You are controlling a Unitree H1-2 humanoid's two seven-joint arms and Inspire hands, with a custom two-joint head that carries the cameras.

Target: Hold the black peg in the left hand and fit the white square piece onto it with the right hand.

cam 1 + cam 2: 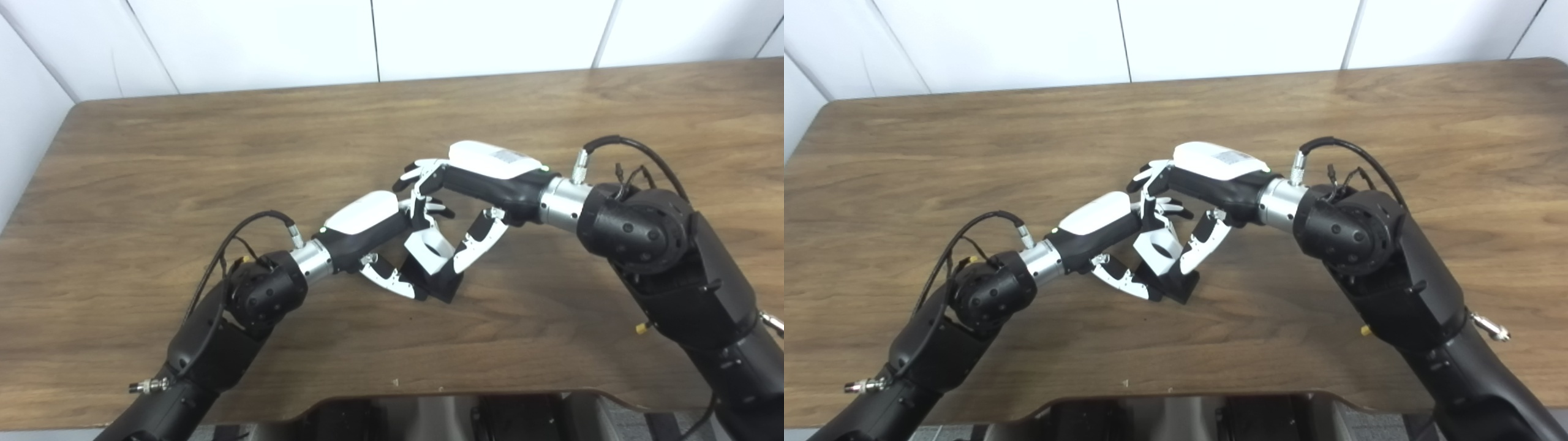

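robot body edge (429,416): dark curved housing along the bottom of the view, nearest the camera, cutting into the table's front edge.
left hand (380,229): comes in from the lower left, white back plate up, fingers curled around the upper part of the black peg; its thumb (392,280) stretches low along the table toward the peg's base.
black peg (438,278): dark block held tilted in the left hand, its lower end near or touching the table at mid-scene; whether it rests on the wood cannot be told.
white square piece (429,248): white plate with a round hole, sitting against the upper face of the black peg, tilted with it, between the two hands.
right hand (484,177): reaches in from the right, above and behind the left hand; thumb and fingers pinch the white square piece, the thumb (478,242) pressing its right edge.
hands together: meeting at the centre, fingertips overlapping.
table (184,153): brown wood-grain top, rounded far-left corner.
wall (367,37): white panels with thin dark seams behind the table.
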